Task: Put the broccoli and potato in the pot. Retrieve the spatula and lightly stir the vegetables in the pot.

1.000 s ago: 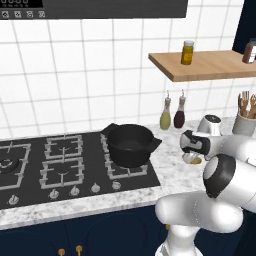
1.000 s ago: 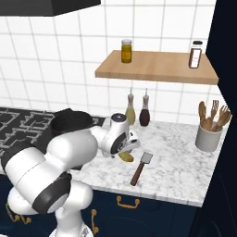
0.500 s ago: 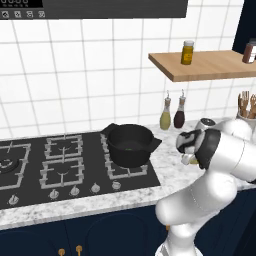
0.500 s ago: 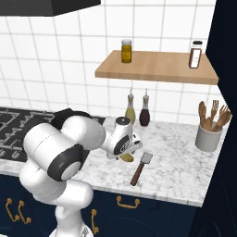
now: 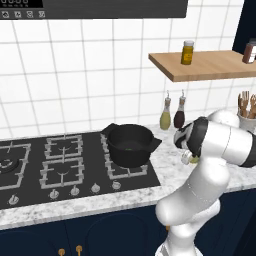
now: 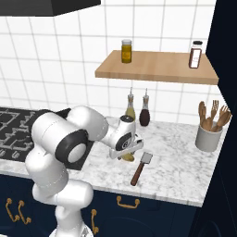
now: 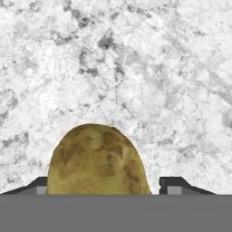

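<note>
Reaching down at the counter [image 6: 176,171], the claw [image 7: 103,186] has the potato [image 7: 97,161] between its two dark finger tips [image 7: 174,185] at the bottom centre of the hand view. The tips stand to either side of it with a sliver of gap showing on the right, so whether they are clamped on it or merely set apart around it cannot be told. In the right base view the potato [image 6: 127,156] sits low at the centre of the frame, on or barely above the marble, just left of the spatula [image 6: 139,168].

Judging from this, the step in hand is picking up the potato. The next move calls for a firm hold, a lift clear of the counter, and a carry leftward to the pot [image 5: 129,144], which stands on the hob [image 5: 60,167] at the middle of the left base view. A trace of green shows inside it, possibly the broccoli.

Farther back, two bottles [image 6: 138,108] stand by the tiled wall, a utensil cup [image 6: 208,136] at right, and two jars [image 6: 126,50] on the wooden shelf [image 6: 157,69]. No label or writing is readable on any of them.
</note>
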